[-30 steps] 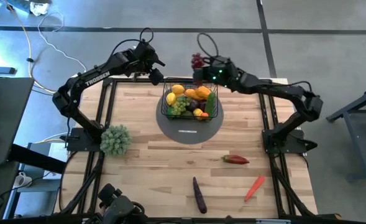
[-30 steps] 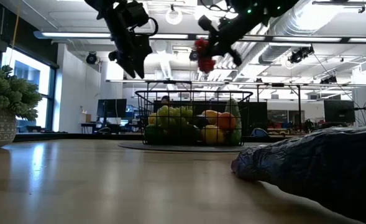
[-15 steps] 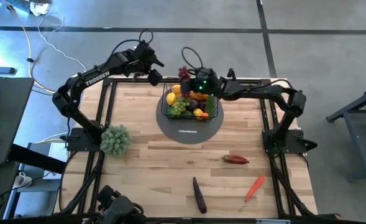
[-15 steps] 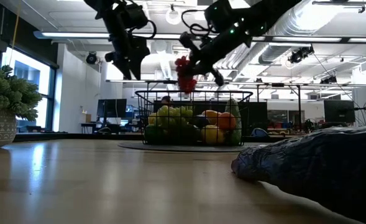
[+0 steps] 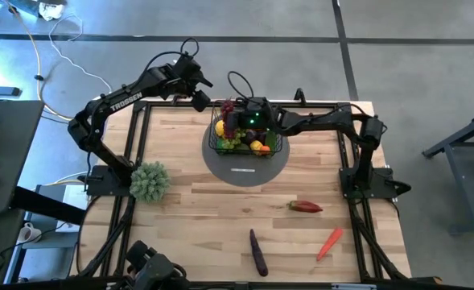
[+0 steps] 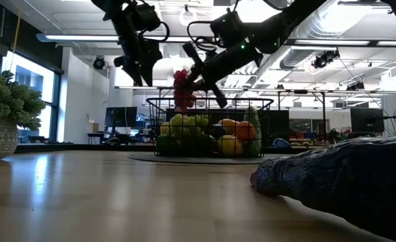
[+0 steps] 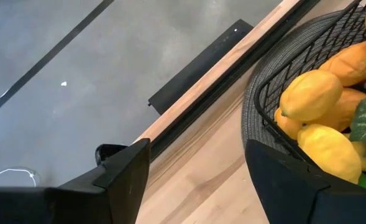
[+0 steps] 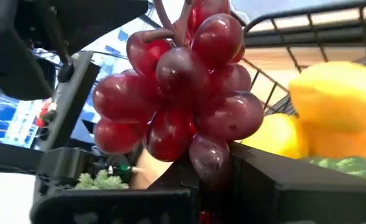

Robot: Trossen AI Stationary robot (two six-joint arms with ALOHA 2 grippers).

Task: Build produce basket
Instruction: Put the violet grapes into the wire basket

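1. Basket (image 5: 247,134) sits on a round grey mat (image 5: 245,167) at the far middle of the worktop (image 5: 220,225), already heaped with lemons (image 7: 310,94), green grapes (image 6: 184,122) and orange pieces.
2. Right gripper (image 6: 196,75) hangs over the basket's left rim, fingers closed on the stemless end of a red grape bunch (image 8: 183,93) dangling just above the pile.
3. Left gripper (image 5: 198,95) waits beside the basket's far left corner, fingers parted and holding nothing.
4. Best play, I'd say: lower until the bunch rests on the fruit, well inside the wire, then release; dropped over the rim, it could roll out.
5. Grapes look glossy, smooth and round; lemons matte and oval; the basket a thin black wire grid with flaring sides.
6. Aubergine (image 5: 257,253), red pepper (image 5: 305,207) and an orange-red piece (image 5: 328,243) lie on the near worktop, well apart from the basket.
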